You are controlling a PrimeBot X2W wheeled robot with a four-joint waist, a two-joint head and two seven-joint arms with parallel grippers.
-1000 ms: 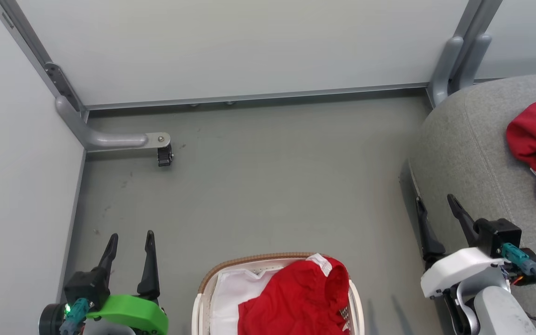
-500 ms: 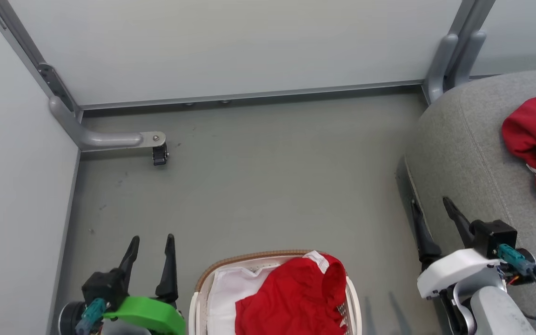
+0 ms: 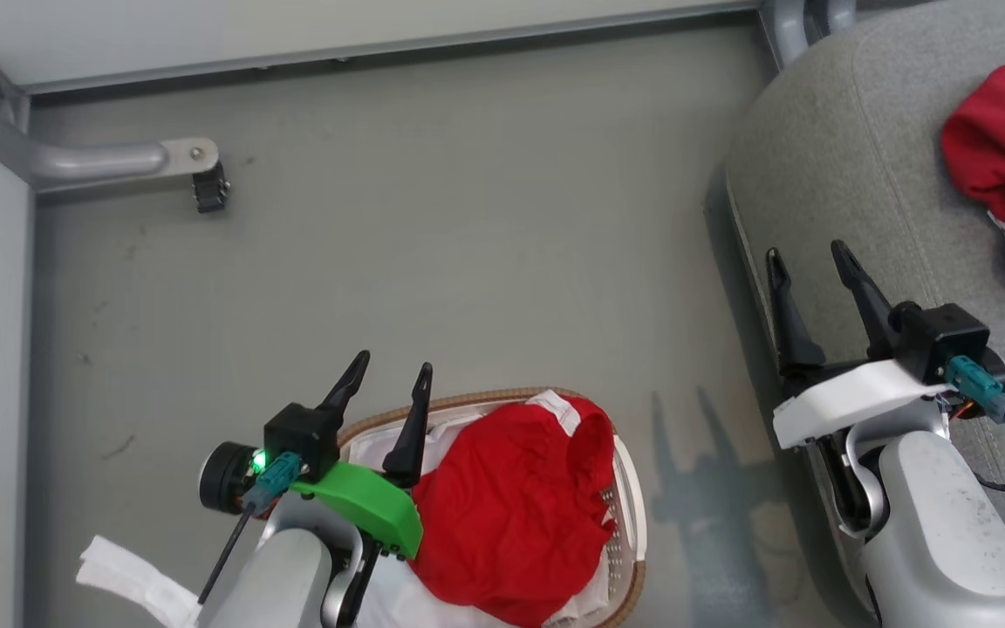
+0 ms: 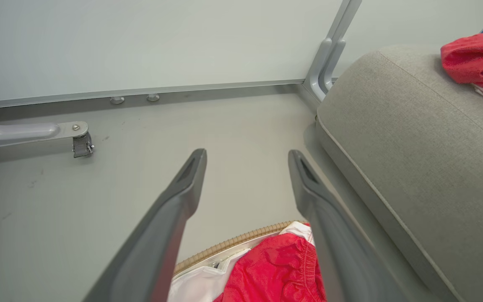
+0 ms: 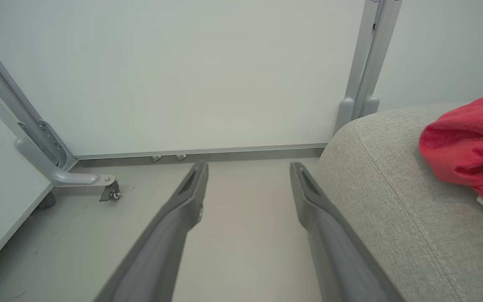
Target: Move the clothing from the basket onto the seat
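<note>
A red piece of clothing (image 3: 511, 515) lies heaped in the white basket (image 3: 633, 506), which has a brown rim and a white liner and stands on the floor. My left gripper (image 3: 393, 365) hangs open over the basket's left rim, nothing between its fingers. In the left wrist view the gripper (image 4: 246, 154) points past the basket rim (image 4: 233, 243) and the red clothing (image 4: 279, 272). More red clothing (image 3: 1004, 157) rests on the grey seat (image 3: 851, 174) at the right. My right gripper (image 3: 804, 253) stands open at the seat's left edge, holding nothing; in the right wrist view it (image 5: 247, 165) is beside the seat (image 5: 392, 188).
A grey metal leg with a black caster (image 3: 206, 187) juts out at the far left by the pale wall panels. A white tag hangs from my left arm at the lower left. Bare grey floor (image 3: 485, 218) spreads between the basket, the wall and the seat.
The head camera has tipped down, shifting the whole picture. My left gripper has moved right, from beside the basket to over its left rim. Both grippers stay open.
</note>
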